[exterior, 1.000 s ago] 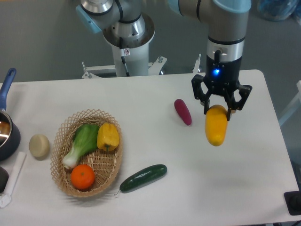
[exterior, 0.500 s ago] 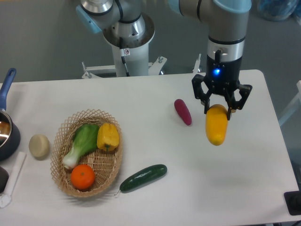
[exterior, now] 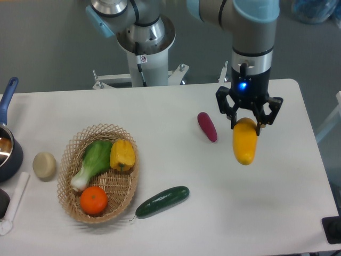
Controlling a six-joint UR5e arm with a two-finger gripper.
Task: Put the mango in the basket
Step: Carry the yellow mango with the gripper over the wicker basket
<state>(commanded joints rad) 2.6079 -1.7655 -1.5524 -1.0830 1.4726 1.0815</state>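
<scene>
1. Bench [exterior: 176,224]: white top; everything below sits on it except the fruit in the tool.
2. Arm [exterior: 254,32]: comes down from the top of view to the right half of the bench, blue light lit on the wrist just above the tool.
3. Basket [exterior: 72,205]: woven tan wicker, oval, lying far to the left of the tool and lower in view. It holds a green leafy vegetable [exterior: 96,160], a yellow bell pepper [exterior: 122,154] and an orange [exterior: 94,200]. The pepper lies against the leafy vegetable; the orange sits at the near end of the basket.
4. Pot [exterior: 6,144]: dark, blue handle, at the far left edge, partly cut off by the frame.
5. Tool [exterior: 246,124]: pointing down, fingers closed on the upper end of the mango.
6. Mango [exterior: 244,143]: yellow-orange, hanging long axis vertical beneath the tool and clear of the bench, with its shadow on the bench below. Well apart from the basket.
7. Cucumber [exterior: 162,201]: dark green, lying below and left of the tool, just beside the basket's right rim; contact with the rim cannot be told.
8. Purple vegetable [exterior: 207,126]: elongated, lying on the bench just left of the tool, apart from the mango.
9. Pale round item [exterior: 44,165]: beige, beyond the basket's left rim, between basket and pot.
</scene>
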